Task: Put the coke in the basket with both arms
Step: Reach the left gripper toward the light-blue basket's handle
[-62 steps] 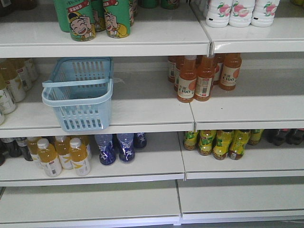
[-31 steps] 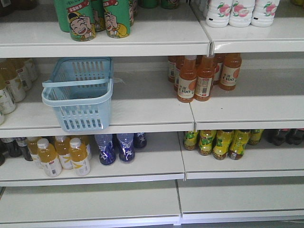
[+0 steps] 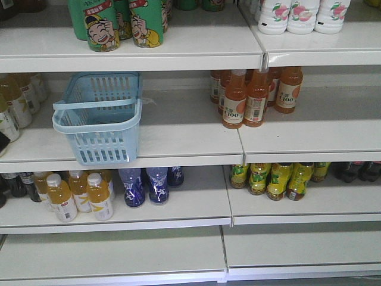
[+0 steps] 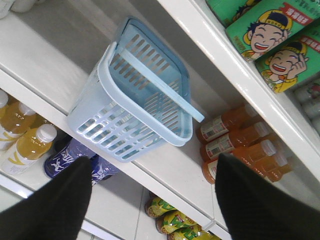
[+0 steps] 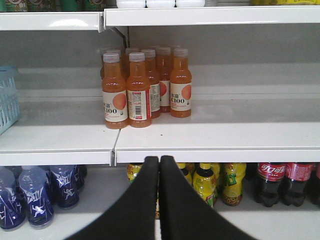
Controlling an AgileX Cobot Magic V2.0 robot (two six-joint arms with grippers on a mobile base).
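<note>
The light blue basket (image 3: 95,128) stands on the left of the middle shelf, empty, with its handles down. The left wrist view shows the basket (image 4: 145,135) from above. My left gripper (image 4: 155,200) is open in front of the shelf edge below it, holding nothing. Coke bottles (image 5: 271,181) with red labels stand on the lower shelf at the far right of the right wrist view; from the front they show as dark bottles (image 3: 357,171). My right gripper (image 5: 159,159) is shut and empty, before the middle shelf's edge and left of the coke.
Orange-drink bottles (image 3: 250,98) cluster on the middle shelf right of the basket. Yellow-green bottles (image 3: 274,179) stand just left of the coke. Blue bottles (image 3: 146,186) and yellow juice bottles (image 3: 77,193) fill the lower left. Green cartons (image 3: 119,24) sit on the top shelf.
A small dark shape has come in at the left edge of the front view, by the middle shelf. The basket and the bottles have not moved.
</note>
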